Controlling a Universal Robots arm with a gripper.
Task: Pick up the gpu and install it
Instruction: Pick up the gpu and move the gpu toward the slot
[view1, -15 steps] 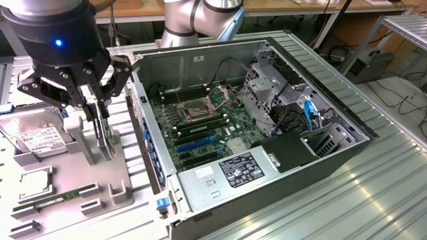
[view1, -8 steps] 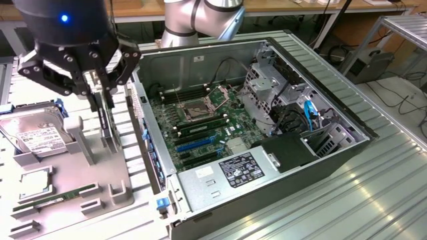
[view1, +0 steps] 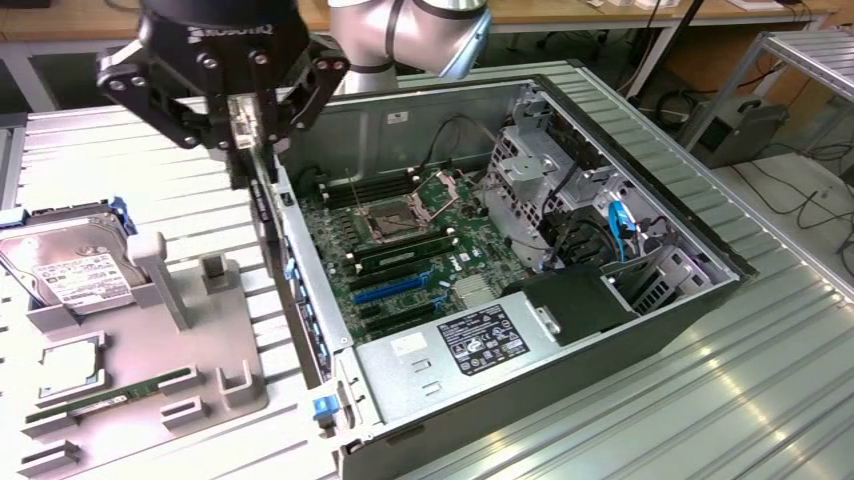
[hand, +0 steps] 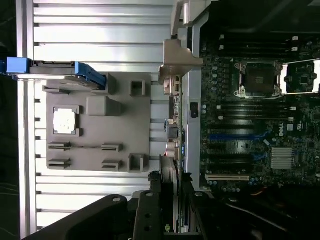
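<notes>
My gripper (view1: 243, 108) hangs above the rear wall of the open computer case (view1: 667, 215), shut on the gpu (view1: 244, 150). The card is held edge-on and points downward, with its silver bracket showing between the black fingers (view1: 200, 95). In the wrist view the gpu (hand: 172, 125) runs as a thin strip from the gripper (hand: 170, 205) along the case wall, its bent bracket tab near the far end. The motherboard (view1: 400, 240) with its blue and black expansion slots (view1: 394, 285) lies just inside the case, beside the card and toward the exterior view's right.
A grey parts fixture (view1: 174, 330) toward the exterior view's left carries a hard drive (view1: 74, 265), a CPU chip (view1: 67, 365) and a green RAM stick (view1: 114, 395). Inside the case are a drive cage (view1: 534, 170), cables and a silver-grey power supply (view1: 574, 300).
</notes>
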